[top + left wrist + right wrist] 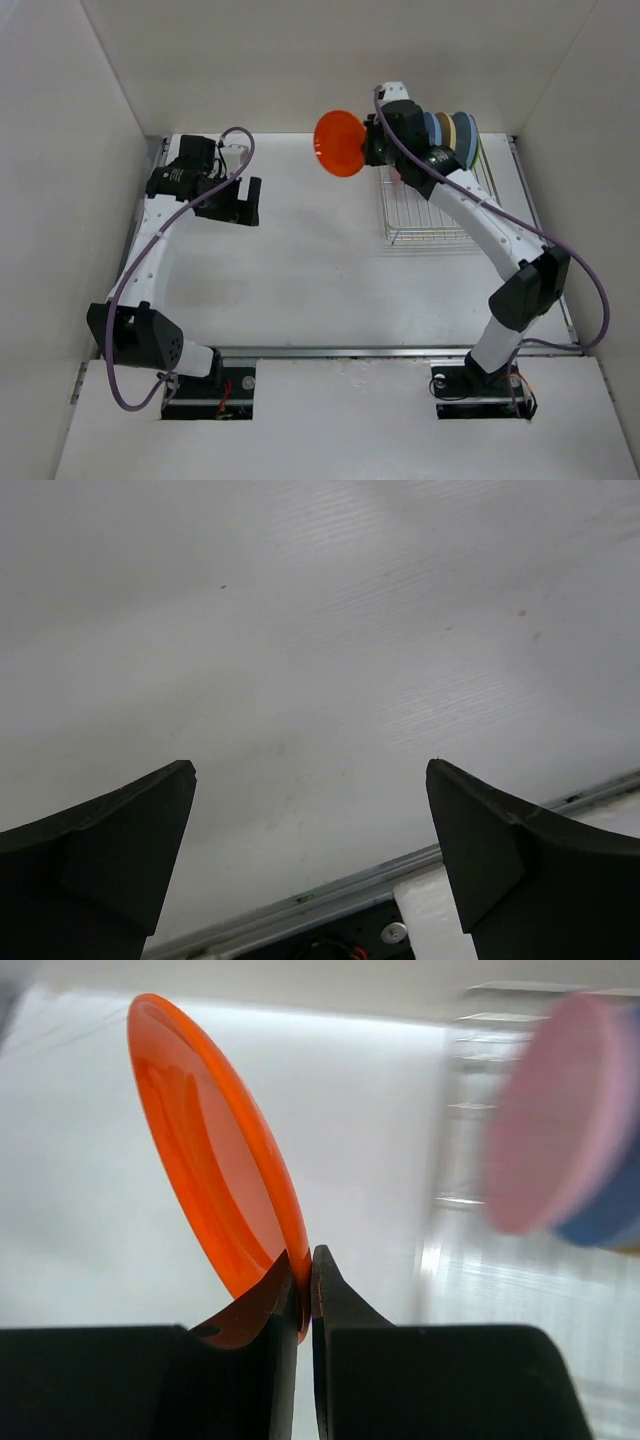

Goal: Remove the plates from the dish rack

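My right gripper (pixel 372 141) is shut on the rim of an orange plate (pixel 339 144) and holds it in the air, left of the dish rack (pixel 430 215). The wrist view shows the orange plate (pixel 215 1195) on edge, pinched between my fingers (pixel 305 1280). Several plates (pixel 455 137) still stand upright at the rack's far end, in blue, tan and teal; a pink plate (pixel 550 1120) over a blue one shows blurred in the right wrist view. My left gripper (pixel 240 202) is open and empty over the table at the far left (pixel 310 780).
The rack's near part is bare wire. White walls enclose the table on three sides. A metal rail (pixel 340 352) runs along the table's near edge by the arm bases.
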You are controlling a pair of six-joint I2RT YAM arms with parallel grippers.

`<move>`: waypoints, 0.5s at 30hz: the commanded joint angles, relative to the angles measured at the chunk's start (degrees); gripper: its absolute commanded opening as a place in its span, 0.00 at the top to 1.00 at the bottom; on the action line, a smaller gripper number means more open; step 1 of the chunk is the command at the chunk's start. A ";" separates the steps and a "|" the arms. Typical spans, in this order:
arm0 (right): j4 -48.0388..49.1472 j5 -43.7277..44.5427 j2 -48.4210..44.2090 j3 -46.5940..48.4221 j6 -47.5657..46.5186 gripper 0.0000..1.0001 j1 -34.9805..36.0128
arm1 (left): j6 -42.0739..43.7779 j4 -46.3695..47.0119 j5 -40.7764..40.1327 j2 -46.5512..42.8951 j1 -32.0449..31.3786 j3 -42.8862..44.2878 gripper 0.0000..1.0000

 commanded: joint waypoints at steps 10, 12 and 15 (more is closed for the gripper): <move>24.94 -50.69 8.33 -10.97 7.07 1.00 5.89 | 0.47 4.63 16.64 3.11 -2.53 2.41 0.06; 25.56 -51.21 8.33 -11.49 7.07 1.00 6.42 | -0.05 3.84 14.98 4.52 -2.53 2.41 0.19; 27.57 -51.74 8.33 -12.81 7.60 1.00 6.42 | -0.58 2.43 14.44 6.54 -2.53 2.41 0.29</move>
